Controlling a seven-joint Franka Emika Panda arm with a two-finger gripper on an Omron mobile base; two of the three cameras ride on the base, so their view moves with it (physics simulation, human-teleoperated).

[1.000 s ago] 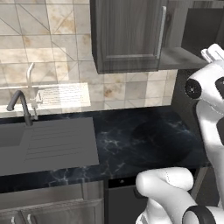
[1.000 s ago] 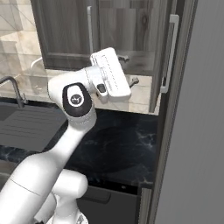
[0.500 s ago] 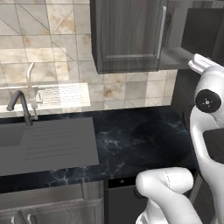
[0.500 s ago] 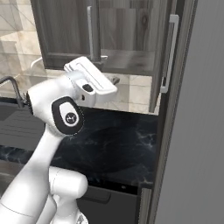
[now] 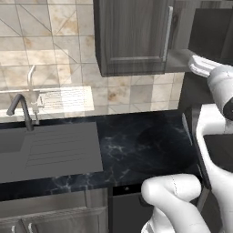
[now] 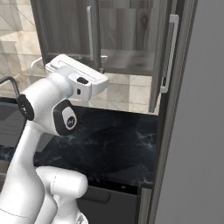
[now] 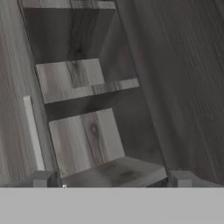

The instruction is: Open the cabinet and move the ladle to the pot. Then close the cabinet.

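Observation:
The cabinet (image 6: 127,30) hangs over the counter. Its left door (image 6: 61,30) is closed and its right door (image 6: 158,57) is swung out toward me, seen edge-on with its long silver handle (image 6: 171,52). My gripper (image 6: 101,70) hovers in front of the opening at the level of the cabinet's floor, beside the left door's handle (image 6: 90,35). The hand view looks into the cabinet (image 7: 83,131) past one shelf (image 7: 87,87); the gripper (image 7: 110,179) is open with nothing between its fingertips (image 7: 41,178). From the left I see the gripper (image 5: 195,64) beside the cabinet (image 5: 132,36). The ladle and the pot are out of view.
A black marble counter (image 5: 145,141) runs under the cabinet, with a grey sink (image 5: 45,150) and a dark faucet (image 5: 20,109) at its left. A tall grey panel (image 6: 197,131) stands close on the right. The open door juts out over the counter's right end.
The arm has folded down, its elbow sinking. The hand has shifted slightly left in the right base view and levelled toward the cabinet opening. The jaws stayed open.

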